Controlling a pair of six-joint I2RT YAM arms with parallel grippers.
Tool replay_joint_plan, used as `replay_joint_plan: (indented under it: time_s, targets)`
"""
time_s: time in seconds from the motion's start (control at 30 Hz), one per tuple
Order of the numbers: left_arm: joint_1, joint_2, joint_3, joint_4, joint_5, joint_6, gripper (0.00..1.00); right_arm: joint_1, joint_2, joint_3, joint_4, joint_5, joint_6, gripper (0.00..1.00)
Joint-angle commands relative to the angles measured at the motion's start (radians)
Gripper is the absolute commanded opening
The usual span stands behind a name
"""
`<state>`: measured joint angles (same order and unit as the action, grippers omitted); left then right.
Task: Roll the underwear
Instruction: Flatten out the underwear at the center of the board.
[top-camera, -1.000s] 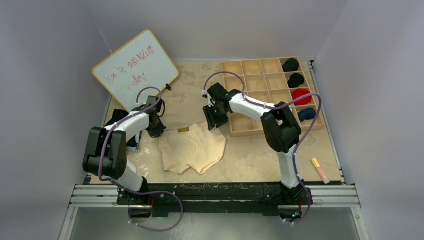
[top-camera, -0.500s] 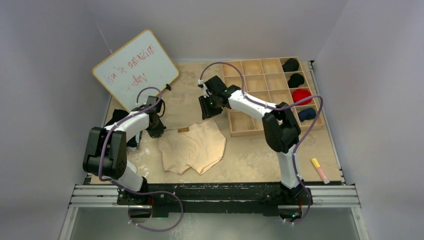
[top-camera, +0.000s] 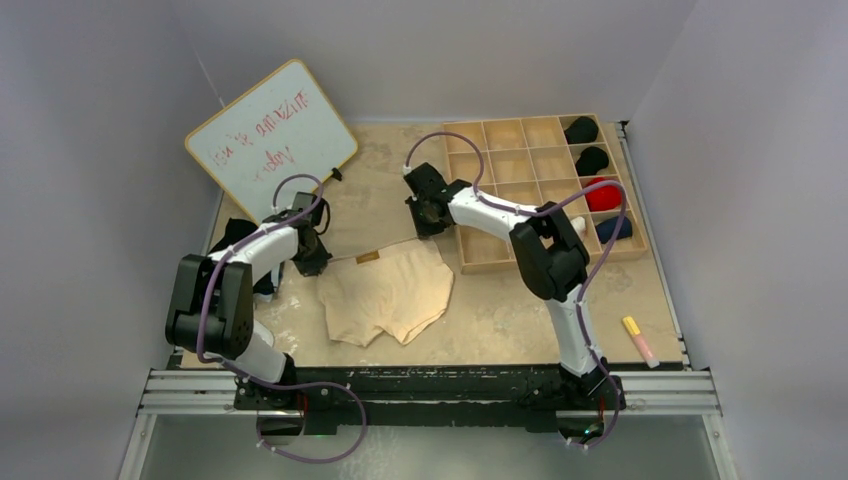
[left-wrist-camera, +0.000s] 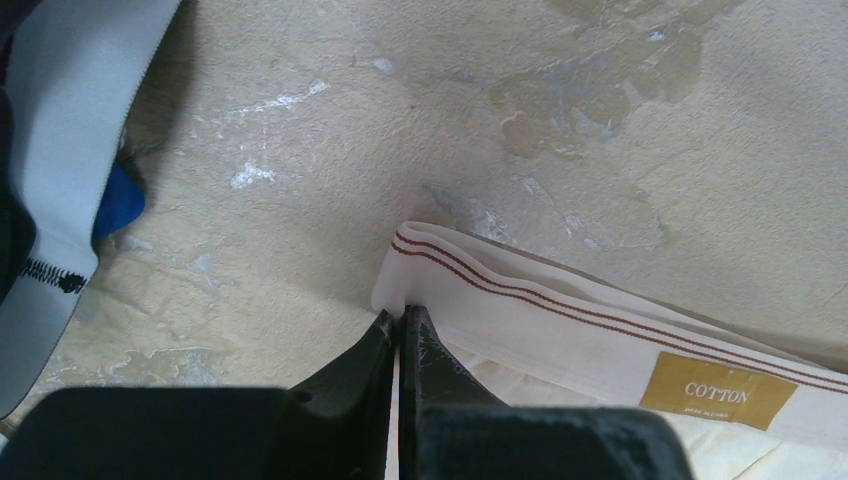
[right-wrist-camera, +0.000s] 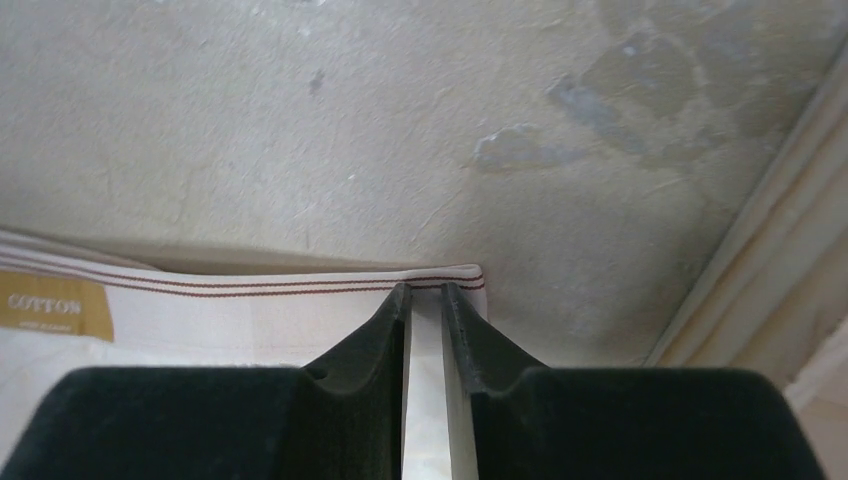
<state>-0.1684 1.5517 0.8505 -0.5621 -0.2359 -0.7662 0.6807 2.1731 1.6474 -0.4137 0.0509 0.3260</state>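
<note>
The beige underwear (top-camera: 385, 295) lies flat in the middle of the table, waistband at the far side. My left gripper (top-camera: 312, 262) is shut on the waistband's left corner; in the left wrist view the jaws (left-wrist-camera: 400, 312) pinch the puckered white band (left-wrist-camera: 560, 320) with red stripes and a gold COTTON label (left-wrist-camera: 722, 390). My right gripper (top-camera: 434, 236) is at the waistband's right corner. In the right wrist view its jaws (right-wrist-camera: 427, 290) stand narrowly apart with white band (right-wrist-camera: 250, 300) between them.
A whiteboard (top-camera: 270, 138) leans at the back left. A wooden compartment tray (top-camera: 520, 165) at the back right holds dark, red (top-camera: 603, 192) and blue rolled items; its edge (right-wrist-camera: 760, 220) is close to my right gripper. A dark garment (top-camera: 235, 235) lies left. A marker (top-camera: 638, 340) lies front right.
My right gripper has shifted toward the far side of the table, and the waistband's right end now lies straighter. My left gripper has not moved.
</note>
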Motion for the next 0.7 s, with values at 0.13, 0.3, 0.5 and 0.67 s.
replay_joint_plan:
  time_s: [0.13,0.3,0.5,0.67]
  targets:
    - [0.042,-0.037,-0.027,-0.016,-0.013,0.025,0.0,0.0,0.002,-0.024,-0.022,0.092,-0.026,0.21]
    - [0.042,-0.088,-0.006,-0.008,0.06,0.044,0.32,0.0,-0.071,0.034,-0.024,-0.091,-0.079,0.37]
    - [0.043,-0.203,0.016,-0.068,0.102,0.034,0.61,0.007,-0.255,-0.096,0.106,-0.209,-0.099,0.54]
    - [0.043,-0.365,-0.071,-0.05,0.227,-0.002,0.67,0.005,-0.391,-0.298,0.207,-0.374,-0.017,0.65]
